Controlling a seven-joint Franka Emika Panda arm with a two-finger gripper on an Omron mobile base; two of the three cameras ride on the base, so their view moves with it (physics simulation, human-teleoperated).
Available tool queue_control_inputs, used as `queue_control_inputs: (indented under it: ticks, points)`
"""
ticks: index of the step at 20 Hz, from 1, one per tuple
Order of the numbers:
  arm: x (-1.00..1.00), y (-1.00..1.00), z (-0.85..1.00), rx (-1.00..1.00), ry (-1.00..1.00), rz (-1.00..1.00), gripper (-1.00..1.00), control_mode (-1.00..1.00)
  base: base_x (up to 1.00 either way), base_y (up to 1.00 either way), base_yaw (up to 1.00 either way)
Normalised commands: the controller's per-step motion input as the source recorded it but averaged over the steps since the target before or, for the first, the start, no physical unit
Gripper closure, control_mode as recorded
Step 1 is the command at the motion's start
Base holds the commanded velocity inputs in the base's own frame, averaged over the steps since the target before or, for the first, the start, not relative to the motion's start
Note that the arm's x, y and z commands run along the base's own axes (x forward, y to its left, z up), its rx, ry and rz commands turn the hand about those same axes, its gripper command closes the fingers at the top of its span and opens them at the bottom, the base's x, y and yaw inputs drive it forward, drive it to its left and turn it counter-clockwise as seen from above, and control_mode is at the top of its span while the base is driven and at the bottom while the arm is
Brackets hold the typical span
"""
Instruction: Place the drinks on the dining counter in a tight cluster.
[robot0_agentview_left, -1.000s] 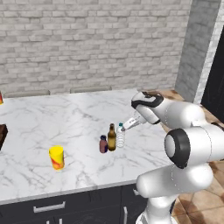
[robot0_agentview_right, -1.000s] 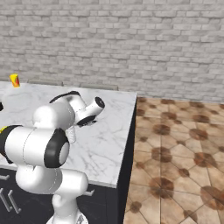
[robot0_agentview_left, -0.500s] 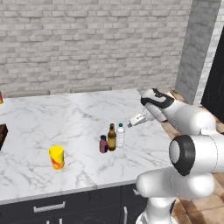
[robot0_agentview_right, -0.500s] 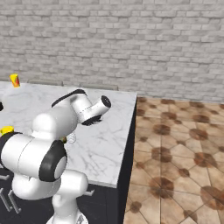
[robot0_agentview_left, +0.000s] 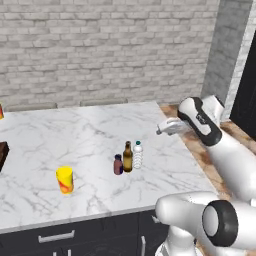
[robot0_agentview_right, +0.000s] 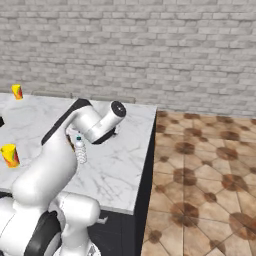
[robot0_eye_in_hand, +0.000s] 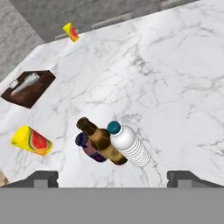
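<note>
Hand view: we see the maroon can, brown bottle and water bottle upright and touching in one cluster on the marble table. Pincer hangs empty above and right of them, fingertips spread wide. Yellow can stands well left.

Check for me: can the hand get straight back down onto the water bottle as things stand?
Probably yes. The hand hangs open above the water bottle, nothing between them, though the brown bottle touches its side.
</note>
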Motion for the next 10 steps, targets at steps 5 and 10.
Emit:
queue_control_inputs:
  ticks: [5, 10]
  points:
    - [-0.51, 0.12, 0.61, -0.08, 0.0, -0.4, -1.0, -1.0, 0.0, 0.0, 0.0]
    - [-0.42, 0.02, 0.4, -0.17, 0.02, -0.39, -1.0, -1.0, 0.0, 0.0, 0.0]
